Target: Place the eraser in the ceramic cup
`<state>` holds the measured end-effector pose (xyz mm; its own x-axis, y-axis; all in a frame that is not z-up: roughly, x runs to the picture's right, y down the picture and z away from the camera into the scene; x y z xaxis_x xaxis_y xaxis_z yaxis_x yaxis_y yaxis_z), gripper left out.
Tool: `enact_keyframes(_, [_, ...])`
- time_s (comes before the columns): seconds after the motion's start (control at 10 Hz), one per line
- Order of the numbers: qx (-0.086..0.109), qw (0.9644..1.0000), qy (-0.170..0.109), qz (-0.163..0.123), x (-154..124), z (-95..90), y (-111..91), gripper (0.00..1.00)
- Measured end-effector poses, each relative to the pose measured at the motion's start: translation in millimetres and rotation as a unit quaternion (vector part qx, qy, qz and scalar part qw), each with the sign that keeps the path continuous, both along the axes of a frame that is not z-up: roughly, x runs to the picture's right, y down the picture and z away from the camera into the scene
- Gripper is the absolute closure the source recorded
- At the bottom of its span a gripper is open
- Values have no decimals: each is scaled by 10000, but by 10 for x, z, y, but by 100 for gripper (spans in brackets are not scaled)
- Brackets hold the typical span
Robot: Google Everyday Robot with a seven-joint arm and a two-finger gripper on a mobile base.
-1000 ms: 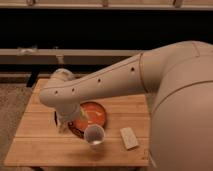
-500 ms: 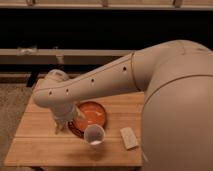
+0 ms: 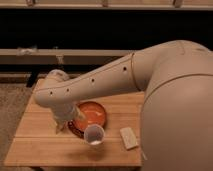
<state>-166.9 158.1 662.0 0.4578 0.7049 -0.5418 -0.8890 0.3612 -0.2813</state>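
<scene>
The white ceramic cup (image 3: pixel 94 135) stands upright on the wooden table (image 3: pixel 40 150), just in front of the orange plate (image 3: pixel 90 116). My arm reaches across from the right, and its wrist bends down at the plate's left edge. My gripper (image 3: pixel 62 126) points down there, well above the table, to the left of the cup and apart from it. The wrist hides most of the gripper. The black eraser is not in view.
A pale beige rectangular block (image 3: pixel 129 137) lies on the table to the right of the cup. My bulky arm (image 3: pixel 170 100) covers the table's right side. A dark shelf and rail run behind the table.
The arm has swung a little to the left and fills about as much of the view. The wrist now sits slightly farther left. Cup, plate and block have not moved.
</scene>
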Motion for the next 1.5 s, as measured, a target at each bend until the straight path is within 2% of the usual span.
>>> enact_keyframes(0.2, [41,9999,-155,31,-139,124,-53,20])
enact_keyframes(0.4, [71,9997,-247,42,-163,280,-109,20])
enact_keyframes(1.1, [-105,9979,-626,-100,-684,728,-183,20])
enact_keyframes(1.5, [-196,9973,-676,-211,-889,963,-156,20])
